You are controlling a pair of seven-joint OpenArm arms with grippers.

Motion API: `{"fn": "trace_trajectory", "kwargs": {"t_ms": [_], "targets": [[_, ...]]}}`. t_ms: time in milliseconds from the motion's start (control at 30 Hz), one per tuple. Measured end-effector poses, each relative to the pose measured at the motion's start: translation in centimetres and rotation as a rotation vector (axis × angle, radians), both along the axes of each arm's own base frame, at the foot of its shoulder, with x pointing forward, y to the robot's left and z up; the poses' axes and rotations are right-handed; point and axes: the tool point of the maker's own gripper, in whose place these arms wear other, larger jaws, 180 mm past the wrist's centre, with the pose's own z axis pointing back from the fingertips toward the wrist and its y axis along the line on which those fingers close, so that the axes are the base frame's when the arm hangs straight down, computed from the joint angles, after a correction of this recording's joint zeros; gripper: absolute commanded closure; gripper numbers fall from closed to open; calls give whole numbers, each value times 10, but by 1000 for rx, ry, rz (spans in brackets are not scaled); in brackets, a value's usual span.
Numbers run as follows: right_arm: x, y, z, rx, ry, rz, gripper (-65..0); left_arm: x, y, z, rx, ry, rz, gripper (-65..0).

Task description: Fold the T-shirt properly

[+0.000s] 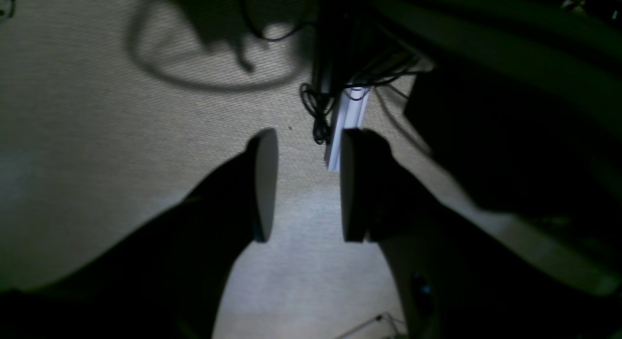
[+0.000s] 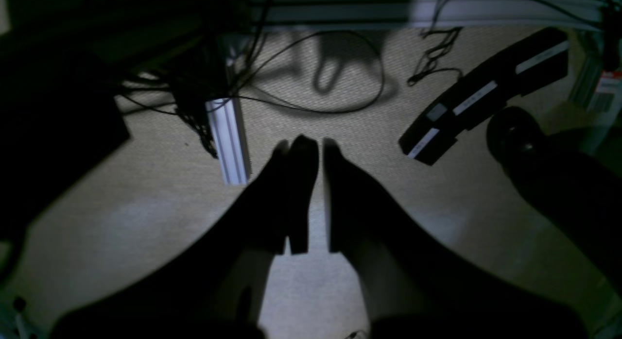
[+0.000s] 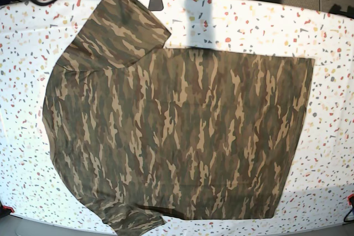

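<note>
The left gripper (image 1: 303, 183) is seen with jaws apart, nothing between them, over beige carpet (image 1: 97, 135). The right gripper (image 2: 320, 193) is nearly closed, a thin gap left, nothing held. The T-shirt (image 3: 182, 136) is spread flat on the speckled table (image 3: 332, 37), neither arm near it. Soft, light, limp cloth is expected; a pinch at a sleeve (image 3: 124, 31) or hem corner is advised.

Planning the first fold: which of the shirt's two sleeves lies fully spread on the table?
The far sleeve at the top of the base view. It lies flat on the table; the near sleeve runs past the table's front edge.
</note>
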Motion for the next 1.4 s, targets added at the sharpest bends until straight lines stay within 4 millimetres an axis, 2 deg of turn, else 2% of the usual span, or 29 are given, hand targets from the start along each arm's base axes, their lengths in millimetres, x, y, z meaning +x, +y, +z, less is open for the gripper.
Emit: {"fn": "trace_trajectory", "kwargs": {"t_ms": [167, 300, 400, 567, 633, 833, 900, 967, 1133, 1200, 1300, 1400], "targets": [[-14, -5, 14, 57, -33, 52, -70, -6, 4, 20, -30, -81, -29, -215], [-17, 3, 36, 134, -106, 75, -70, -11, 14, 44, -6, -137, -57, -214], [-30, 5, 61, 197, -141, 64, -70, -13, 25, 65, 36, -160, -82, -214], [-50, -6, 105, 220, -151, 102, -70, -5, 43, 107, 103, -250, -135, -196], [-49, -9, 125, 232, -184, 112, -70, 0, 48, 123, 126, -281, -156, -174], [-47, -20, 184, 220, -203, 287, -70, 23, 58, 171, 147, -359, -268, -174], [-38, -26, 204, 196, -228, 323, -70, 31, 62, 186, 156, -377, -319, -174], [-19, -34, 226, 162, -284, 363, -70, 42, 67, 204, 181, -420, -357, -174], [46, -71, 278, -17, -450, 455, -70, 80, 80, 241, 278, -513, -541, -176], [68, -79, 297, -71, -511, 480, -70, 96, 85, 256, 326, -552, -628, -177], [86, -82, 317, -127, -520, 567, -70, 119, 88, 280, 369, -615, -733, -213], [100, -82, 326, -157, -499, 647, -70, 142, 84, 303, 380, -719, -834, -268]]}}
